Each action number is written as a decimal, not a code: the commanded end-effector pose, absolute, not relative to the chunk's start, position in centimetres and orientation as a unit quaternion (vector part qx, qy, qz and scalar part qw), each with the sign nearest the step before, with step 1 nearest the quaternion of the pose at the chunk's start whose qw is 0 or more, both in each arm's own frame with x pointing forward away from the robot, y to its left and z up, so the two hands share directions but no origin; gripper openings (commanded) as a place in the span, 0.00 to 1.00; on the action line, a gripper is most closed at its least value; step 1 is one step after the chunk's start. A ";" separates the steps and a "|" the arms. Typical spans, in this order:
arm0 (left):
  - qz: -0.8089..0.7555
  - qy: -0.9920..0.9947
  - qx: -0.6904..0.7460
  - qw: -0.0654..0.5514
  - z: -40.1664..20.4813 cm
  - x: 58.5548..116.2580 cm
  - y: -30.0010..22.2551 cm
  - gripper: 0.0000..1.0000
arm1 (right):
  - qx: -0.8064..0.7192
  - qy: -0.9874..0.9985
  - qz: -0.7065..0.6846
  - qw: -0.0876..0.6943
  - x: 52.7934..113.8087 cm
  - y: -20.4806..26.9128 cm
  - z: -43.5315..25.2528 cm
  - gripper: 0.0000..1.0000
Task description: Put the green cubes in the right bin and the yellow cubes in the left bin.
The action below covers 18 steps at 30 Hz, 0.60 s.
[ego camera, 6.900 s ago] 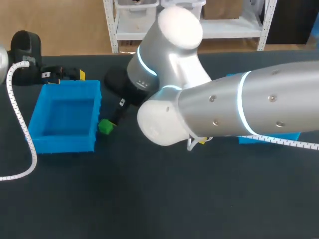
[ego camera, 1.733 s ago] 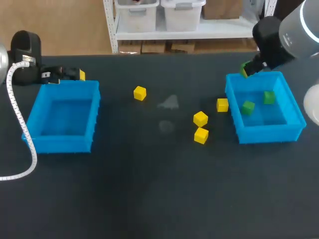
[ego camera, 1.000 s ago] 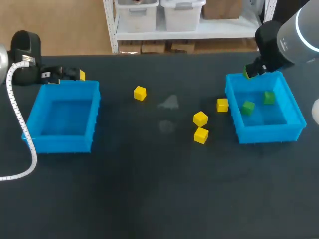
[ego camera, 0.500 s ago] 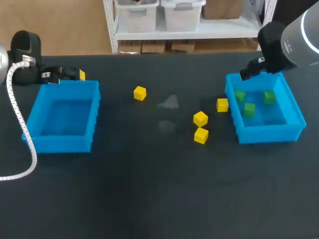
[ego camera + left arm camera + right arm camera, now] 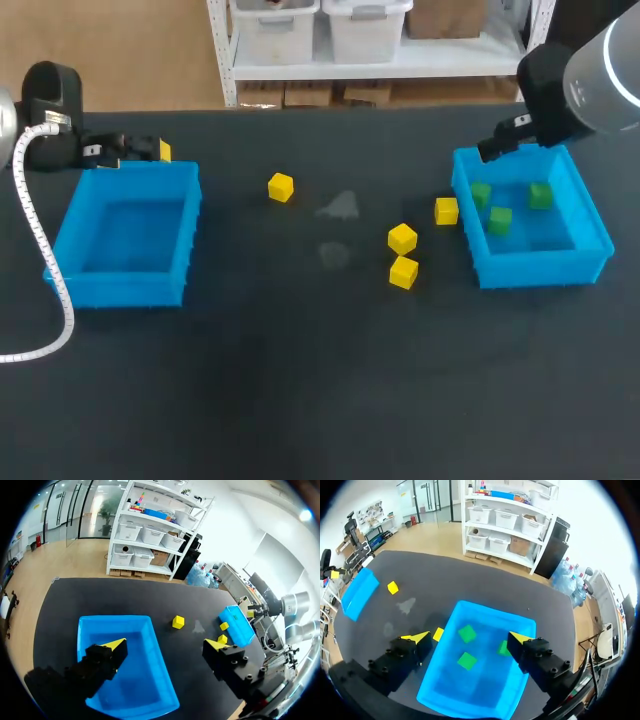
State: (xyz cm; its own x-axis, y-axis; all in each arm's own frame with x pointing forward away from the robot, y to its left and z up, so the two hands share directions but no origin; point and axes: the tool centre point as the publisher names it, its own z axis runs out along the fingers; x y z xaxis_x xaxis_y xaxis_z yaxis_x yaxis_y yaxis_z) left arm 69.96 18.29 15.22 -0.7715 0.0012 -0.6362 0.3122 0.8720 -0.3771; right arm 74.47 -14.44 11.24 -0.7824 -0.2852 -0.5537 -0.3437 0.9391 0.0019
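With three green cubes (image 5: pixel 500 220) lying in the right bin (image 5: pixel 530 268), the right gripper (image 5: pixel 469 639) is held spread and empty above it, while four yellow cubes (image 5: pixel 402 238) are scattered on the table (image 5: pixel 300 380), and the left gripper (image 5: pixel 165 645), likewise spread, is pointed at the empty left bin (image 5: pixel 125 170).

Bench (image 5: pixel 300 400): dark matte top, spanning the head view side to side, far edge straight. Pale smudge (image 5: pixel 340 207) near the bench's middle; fainter smudge (image 5: pixel 333 253) just nearer the bench's front edge. Light even over the bench, shadows soft, no glare.
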 end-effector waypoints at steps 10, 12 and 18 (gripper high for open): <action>-0.197 0.920 0.201 0.272 17.0 76.8 16.1 1.00 | -0.165 0.942 0.049 0.289 74.2 -14.4 11.2 1.00; -0.186 0.922 0.213 0.265 17.2 77.1 15.2 1.00 | -0.165 0.942 0.049 0.289 74.2 -14.4 11.2 1.00; -0.167 0.936 0.209 0.229 17.2 77.6 11.6 1.00 | -0.165 0.942 0.049 0.289 74.2 -14.4 11.2 1.00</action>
State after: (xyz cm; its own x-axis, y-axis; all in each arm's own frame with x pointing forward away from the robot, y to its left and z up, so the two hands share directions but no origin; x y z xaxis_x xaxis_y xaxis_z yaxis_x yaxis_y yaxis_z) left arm 75.80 13.89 16.78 -0.7502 0.2548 -0.6101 0.4916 0.8320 -0.2571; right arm 74.51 -14.43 11.20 -0.7824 -0.2853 -0.5536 -0.3442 0.9389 0.0025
